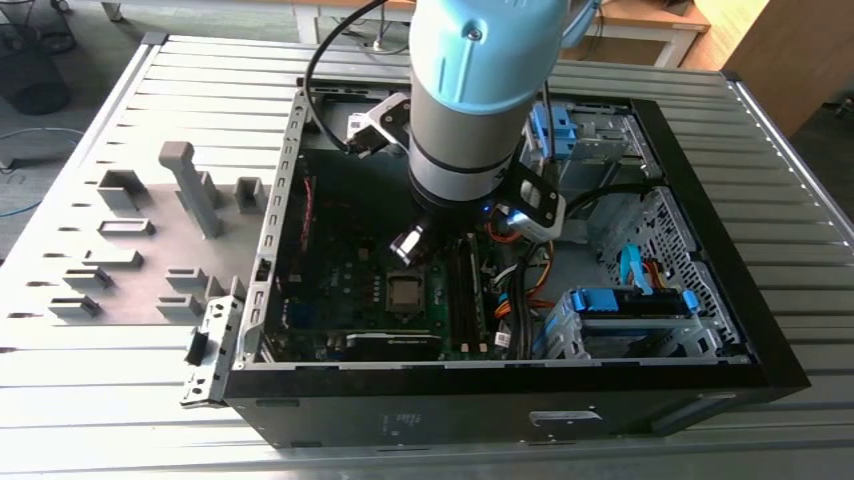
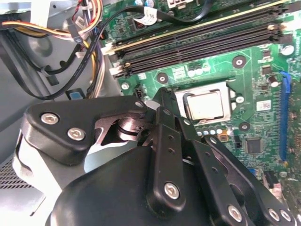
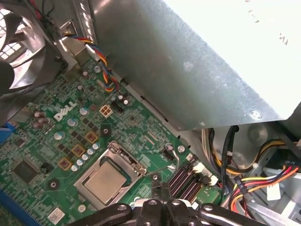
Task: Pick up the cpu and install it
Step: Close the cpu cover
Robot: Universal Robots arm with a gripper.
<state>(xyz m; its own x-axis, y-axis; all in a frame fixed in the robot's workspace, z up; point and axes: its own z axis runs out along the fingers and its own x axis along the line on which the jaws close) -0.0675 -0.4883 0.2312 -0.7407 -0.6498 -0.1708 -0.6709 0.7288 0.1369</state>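
My jaws up close, pinched shut on nothing, the cpu (image 2: 204,104) just past them, lying flat in its socket (image 3: 123,157) on the green board (image 2: 256,92), long black slots (image 2: 197,42) beside it, coloured wires (image 3: 263,181) and big grey box (image 3: 188,61) further out, black case (image 1: 534,400) all around.

**A:** What surrounds the work area?

**B:** A grey slatted metal table (image 1: 120,420) spans the exterior view under bright, even light. Beyond its far edge lies a grey-green floor (image 1: 200,15).

**A:** Any furniture?

**B:** A light wooden desk (image 1: 654,12) with white legs (image 1: 683,45) stands at the far side. A wooden cabinet (image 1: 781,50) is at the exterior view's right. A dark wire bin (image 1: 38,75) and a blue cable (image 1: 27,135) are on the floor at the exterior view's left.
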